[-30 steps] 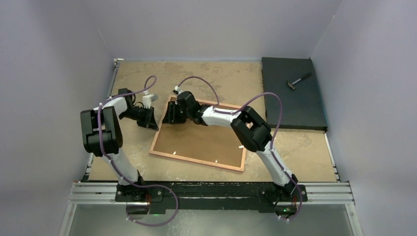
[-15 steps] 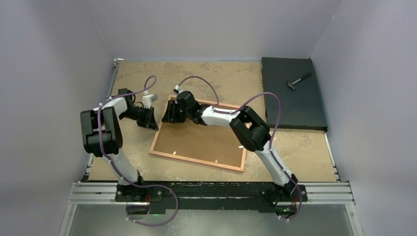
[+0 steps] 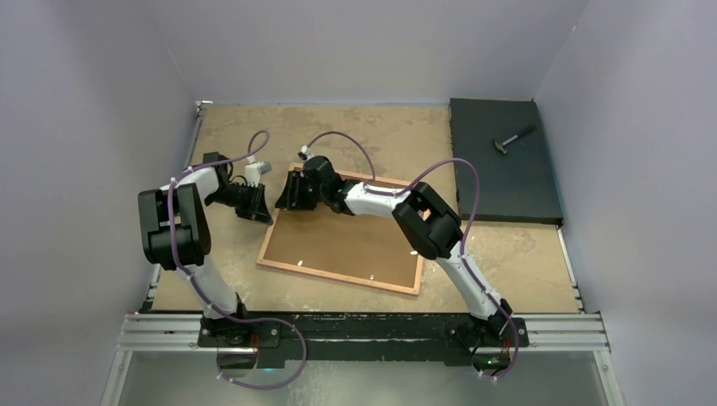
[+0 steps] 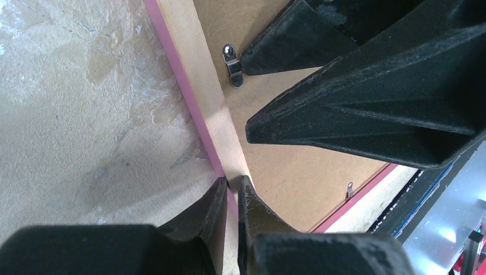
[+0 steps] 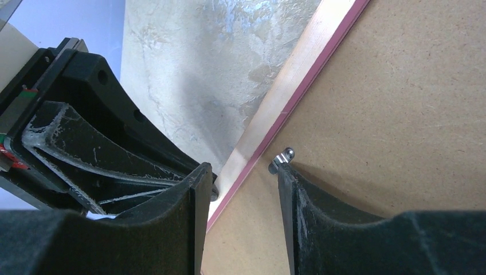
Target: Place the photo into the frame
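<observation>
One frame [image 4: 198,86], laid back-up on worktop [image 3: 254,135]; rim pinched by left hand [image 4: 232,183]; right hand [image 5: 242,172] half spread at clip [image 5: 282,157]. Clip is best pushed sideways gently, rim held firm.

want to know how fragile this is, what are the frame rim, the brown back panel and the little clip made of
The frame rim: apparently pale bare wood, faint grain, pink front edge. The back panel: likely fibreboard, matte speckled brown. The clip: shiny silver metal.
</observation>
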Controlling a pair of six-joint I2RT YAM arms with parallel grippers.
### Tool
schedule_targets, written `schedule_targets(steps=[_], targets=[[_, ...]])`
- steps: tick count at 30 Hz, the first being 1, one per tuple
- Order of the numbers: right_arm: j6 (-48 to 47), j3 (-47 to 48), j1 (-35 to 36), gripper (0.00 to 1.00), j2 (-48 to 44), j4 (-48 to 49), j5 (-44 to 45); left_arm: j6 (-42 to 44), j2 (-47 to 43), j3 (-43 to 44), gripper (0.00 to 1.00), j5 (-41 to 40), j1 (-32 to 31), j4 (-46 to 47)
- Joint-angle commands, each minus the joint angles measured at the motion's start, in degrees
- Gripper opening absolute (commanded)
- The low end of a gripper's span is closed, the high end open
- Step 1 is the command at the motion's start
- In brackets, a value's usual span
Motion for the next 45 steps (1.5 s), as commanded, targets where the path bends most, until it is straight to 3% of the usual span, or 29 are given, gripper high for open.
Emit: schedule_targets(steps=[1,16,29,34,38,41,45], targets=[[1.27,1.92,0.39,0.49,1.59,0.23,-0.66,1.67,-0.02,-1.20,0.03,-2.32,-0.24,2.55],[5.45,0.08,0.78,0.48,2.04,4.75,4.29,2.53,-0.29,-0.59,0.03,-2.57,-0.27,1.52],[4.32,0.87,1.08,0.47,1.38,7.06,3.31,2.79,-0.25,0.17,0.03,-2.67,-0.15,0.88],[-7.00,-7.52,1.17,0.54,-9.29,7.06,1.70,3.44,-1.39,4.00,0.04,-2.41,0.84,-2.03],[-23.82,-20.08,1.39,0.63,-22.41,1.74,-0.05,3.98,-2.04,7.74,0.08,-2.09,1.94,-4.81],[-32.93,-30.45,2.05,0.67,-32.14,-5.01,0.25,4.21,-3.00,9.57,0.14,-1.88,2.44,-6.39],[-37.27,-42.66,4.30,0.67,-42.62,-11.04,4.05,4.49,-5.38,10.78,0.28,-1.18,2.44,-8.05]])
